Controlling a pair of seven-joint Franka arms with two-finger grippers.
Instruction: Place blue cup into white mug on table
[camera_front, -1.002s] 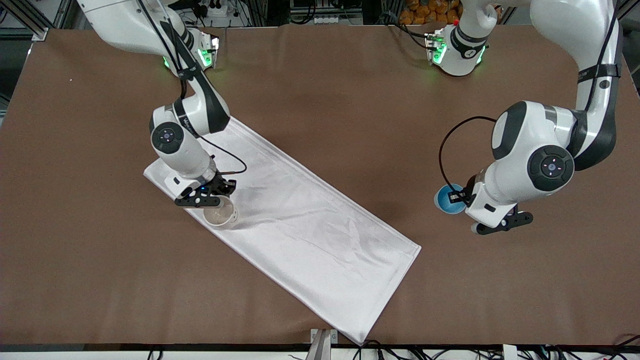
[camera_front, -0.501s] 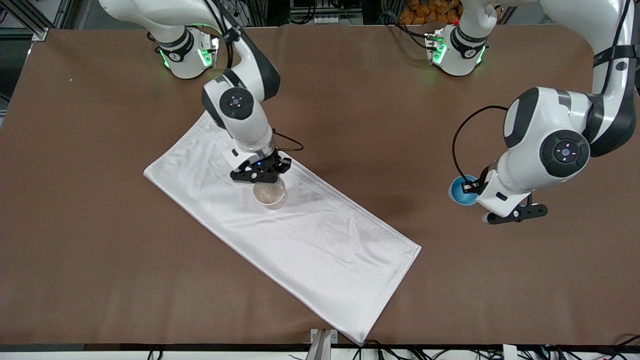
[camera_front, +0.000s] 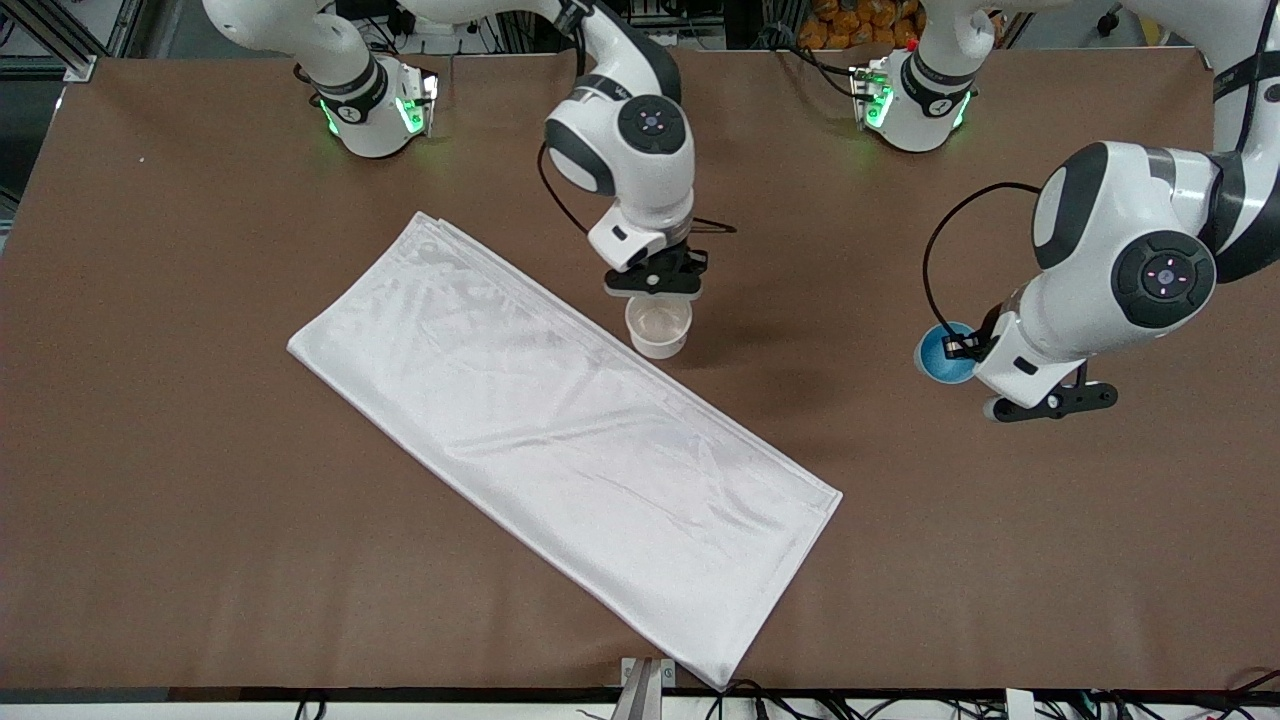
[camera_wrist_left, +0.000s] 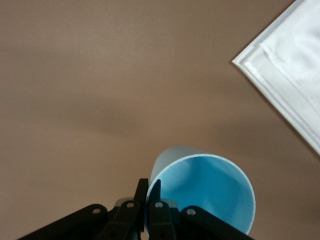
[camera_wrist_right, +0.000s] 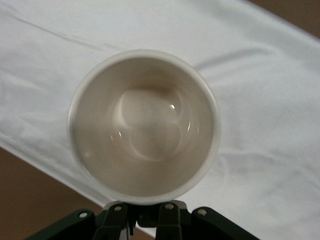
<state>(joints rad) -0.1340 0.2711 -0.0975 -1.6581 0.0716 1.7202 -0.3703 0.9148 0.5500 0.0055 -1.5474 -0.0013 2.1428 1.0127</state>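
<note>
blue cup (camera_front: 942, 354): 3 o'clock half hidden by left arm | white mug (camera_front: 659, 327): handle hidden | both arms cut off at 12 o'clock

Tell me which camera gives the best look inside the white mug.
The right wrist view: it looks straight down into the white mug, held at its rim by the right gripper, showing its empty cream interior. The front view shows the mug small, over the white cloth's edge. The left wrist view misses it.

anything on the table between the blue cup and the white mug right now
Nothing visible does. The left tool holds the blue cup over bare table near the left arm's end, and the right tool holds the white mug by the white cloth's edge. Only brown tabletop lies between them.
</note>
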